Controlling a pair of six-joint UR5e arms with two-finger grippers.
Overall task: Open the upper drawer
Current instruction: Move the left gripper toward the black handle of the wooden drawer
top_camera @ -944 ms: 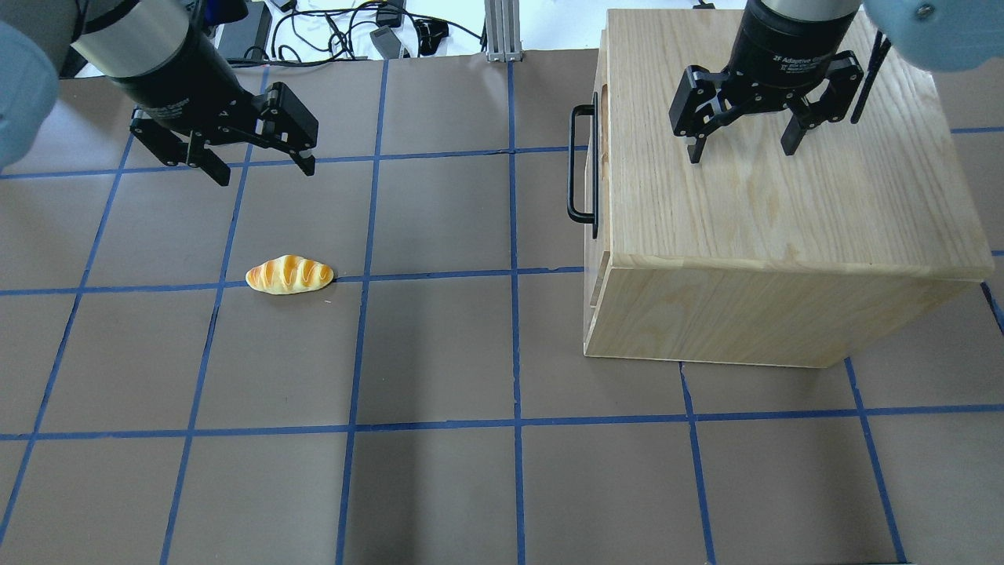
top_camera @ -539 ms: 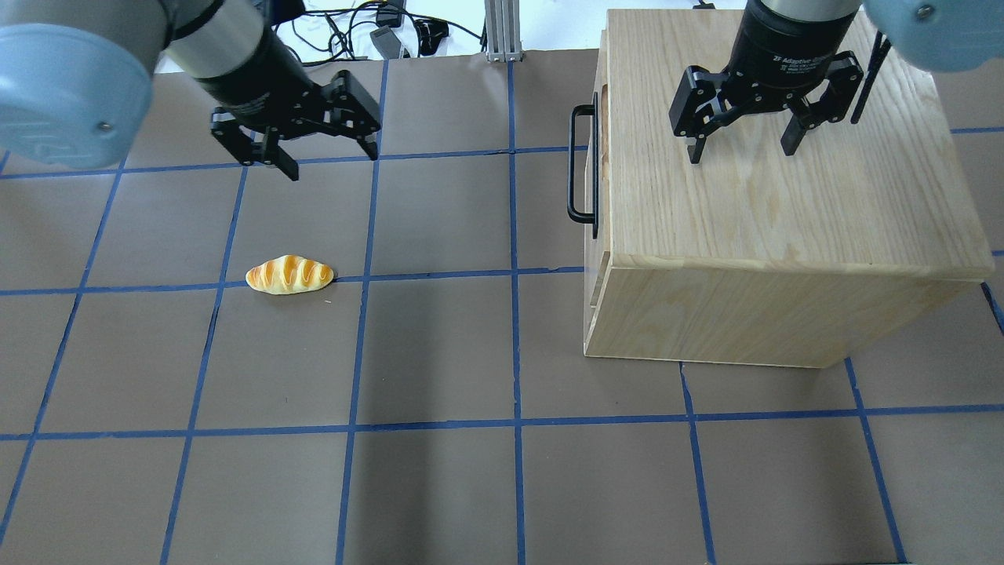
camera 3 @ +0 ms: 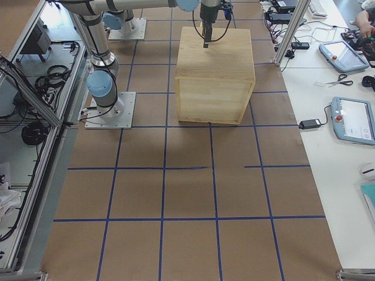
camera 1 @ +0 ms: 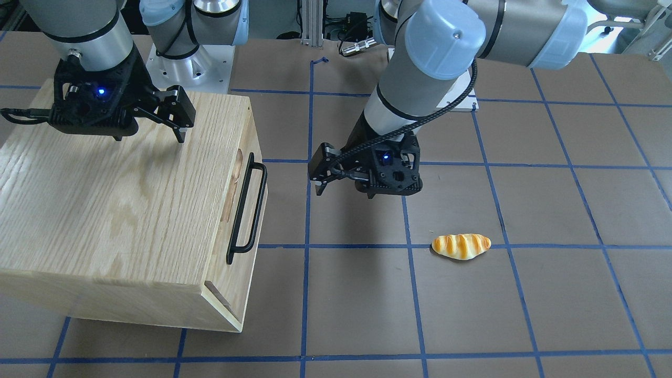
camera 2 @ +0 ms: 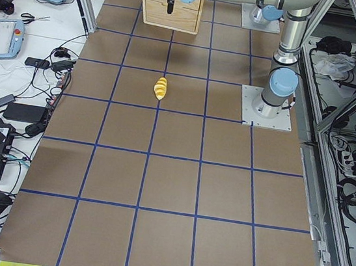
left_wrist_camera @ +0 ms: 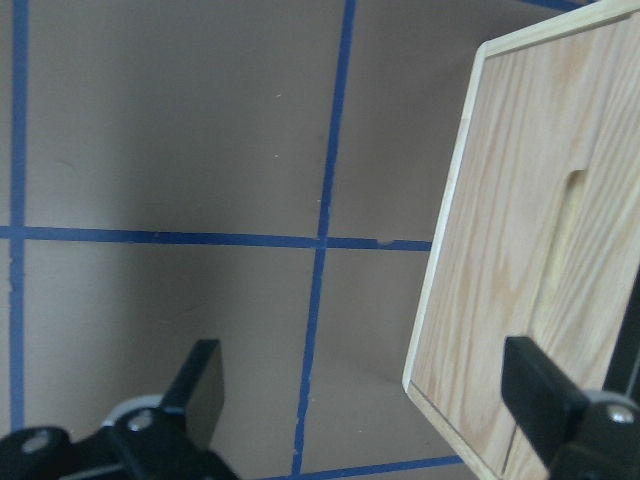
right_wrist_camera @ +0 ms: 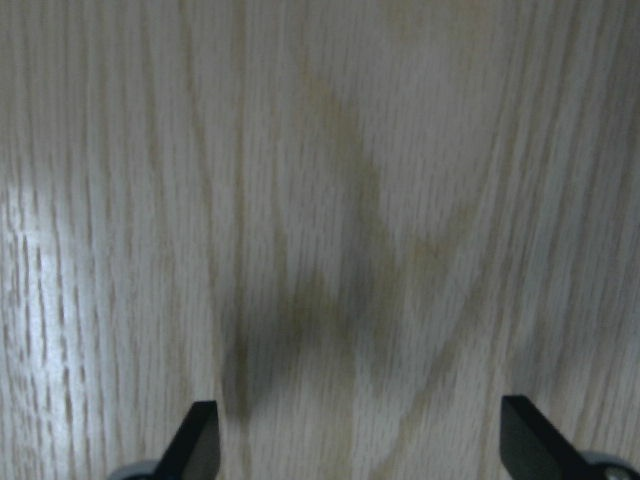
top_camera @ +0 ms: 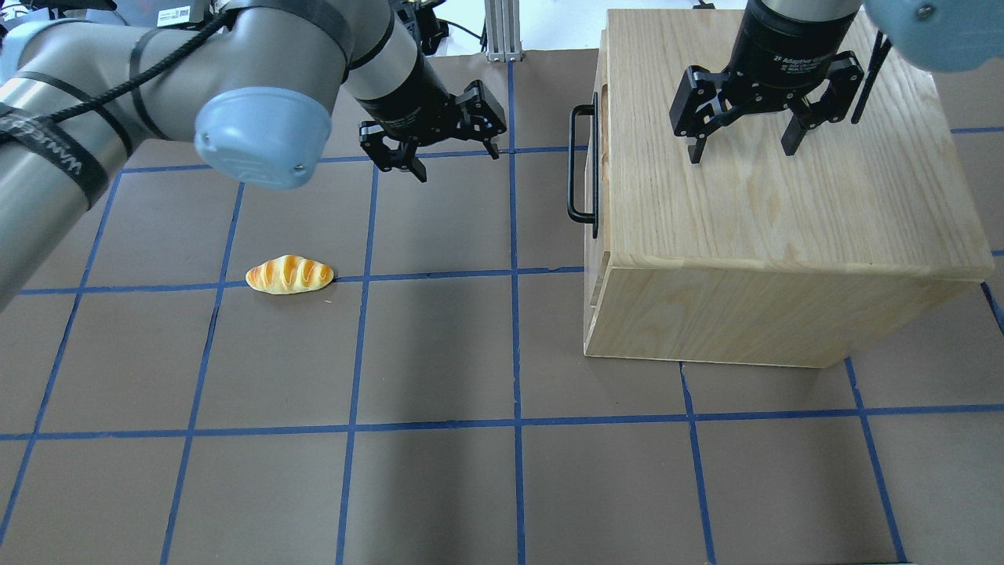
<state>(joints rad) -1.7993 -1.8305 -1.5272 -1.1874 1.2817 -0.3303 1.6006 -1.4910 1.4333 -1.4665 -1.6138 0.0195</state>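
Note:
The upper drawer's pale-wood front (camera 1: 240,181), with its black bar handle (top_camera: 581,165) (camera 1: 245,211), sits flush in the oak cabinet (top_camera: 784,204) and faces the table's middle. My left gripper (top_camera: 457,163) (camera 1: 341,186) is open and empty above the table, a short way from the handle and level with its far end. In the left wrist view the drawer front with its oblong notch (left_wrist_camera: 560,250) fills the right side, ahead of the open fingers (left_wrist_camera: 195,385). My right gripper (top_camera: 741,151) (camera 1: 149,137) hangs open and empty just above the cabinet top.
A toy bread roll (top_camera: 289,275) (camera 1: 461,246) lies on the brown table with blue tape lines (top_camera: 439,353), well away from the cabinet. Cables and gear lie beyond the table's far edge (top_camera: 353,31).
My left arm has swung to the right across the table, from the far left toward the drawer handle, its gripper still open. The right gripper and the drawer have not moved.

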